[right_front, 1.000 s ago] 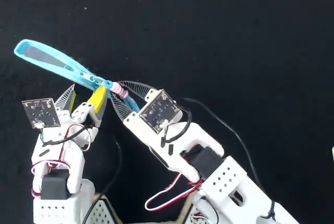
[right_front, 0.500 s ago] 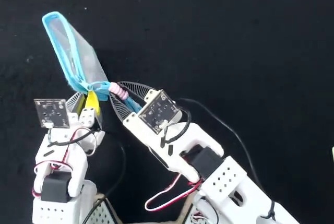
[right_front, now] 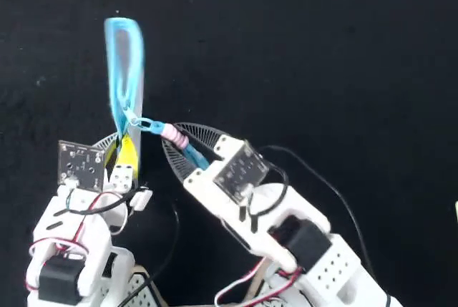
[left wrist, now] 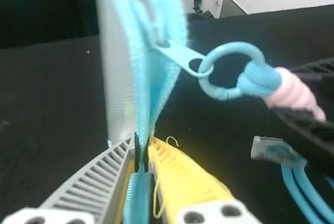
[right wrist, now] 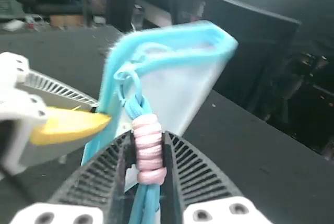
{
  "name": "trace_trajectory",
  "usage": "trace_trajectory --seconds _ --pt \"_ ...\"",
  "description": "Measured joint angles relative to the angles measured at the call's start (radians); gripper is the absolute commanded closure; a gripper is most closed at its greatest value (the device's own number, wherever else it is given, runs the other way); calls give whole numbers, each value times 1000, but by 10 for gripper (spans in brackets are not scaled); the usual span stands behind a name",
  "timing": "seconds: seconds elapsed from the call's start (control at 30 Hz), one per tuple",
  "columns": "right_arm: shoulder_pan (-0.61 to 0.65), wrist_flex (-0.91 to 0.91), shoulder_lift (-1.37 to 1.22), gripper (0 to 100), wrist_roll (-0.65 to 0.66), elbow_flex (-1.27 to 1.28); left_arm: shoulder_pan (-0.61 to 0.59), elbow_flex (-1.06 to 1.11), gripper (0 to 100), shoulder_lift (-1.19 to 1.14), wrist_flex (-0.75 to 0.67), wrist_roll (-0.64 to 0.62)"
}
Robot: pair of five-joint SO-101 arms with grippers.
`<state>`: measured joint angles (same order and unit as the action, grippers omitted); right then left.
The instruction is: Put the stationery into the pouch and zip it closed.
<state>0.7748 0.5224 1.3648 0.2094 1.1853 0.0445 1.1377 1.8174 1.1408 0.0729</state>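
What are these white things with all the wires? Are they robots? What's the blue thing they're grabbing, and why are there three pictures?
Yes, they are two small robot arms, side by side at a black table. Each arm ends in a hand with two fingers that pinch.

One picture comes from a camera high up, looking down over the table. The other two come from little cameras fixed on each arm's wrist, so you see up close what that hand is doing.

The blue thing is a zip-up pouch with see-through sides. The left hand, which has one yellow finger, pinches one end of the pouch. The right hand pinches a pink and blue cord. That cord is tied to the ring on the zipper, so the cord is what pulls the zip along.
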Motion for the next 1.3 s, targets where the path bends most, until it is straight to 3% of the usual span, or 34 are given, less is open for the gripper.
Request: trace_trajectory --seconds 0.3,0.5,0.73,0.97,1.03,1.1,1.3 --pt "25 84 -8 988 0 -57 0 5 969 5 -11 2" --pt "23 84 -135 988 0 -98 0 44 820 12 -46 2" --pt "37 84 -169 988 2 -101 -2 63 841 12 -68 3" --pt "35 84 -169 988 2 -101 -5 273 843 8 -285 3" --pt "35 84 -169 987 2 -101 -18 287 884 6 -313 3" --pt "35 84 -169 987 2 -101 -34 288 976 5 -321 3" --pt "17 84 -169 987 2 -103 -35 244 970 11 -224 3"
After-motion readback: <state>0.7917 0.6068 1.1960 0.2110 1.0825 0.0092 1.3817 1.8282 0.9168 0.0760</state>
